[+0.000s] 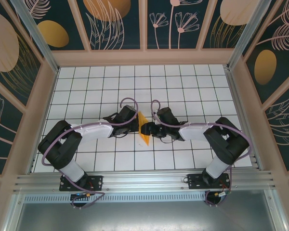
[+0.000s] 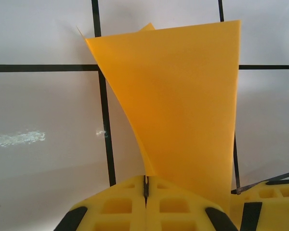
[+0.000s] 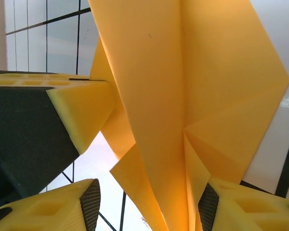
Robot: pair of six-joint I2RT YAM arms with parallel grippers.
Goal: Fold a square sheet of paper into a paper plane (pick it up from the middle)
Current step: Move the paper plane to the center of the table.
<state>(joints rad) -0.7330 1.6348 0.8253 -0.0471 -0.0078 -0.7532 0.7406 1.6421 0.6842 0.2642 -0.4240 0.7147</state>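
- Orange paper (image 1: 143, 131), already creased into a pointy shape, is held up in the air just over the middle of the white grid table (image 1: 192, 86).
- Left gripper (image 2: 145, 185) is clamped tight on one edge of the paper, so the paper stands up off the table and cannot slip.
- Right gripper (image 3: 151, 204) has its fingers apart with the folded part between them, not squeezing. I think it waits there to pinch the crease next.

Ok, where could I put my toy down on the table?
The table is bare along the back wall, and in front between the left arm and right arm. The middle is crowded: left gripper and right gripper meet at the paper.
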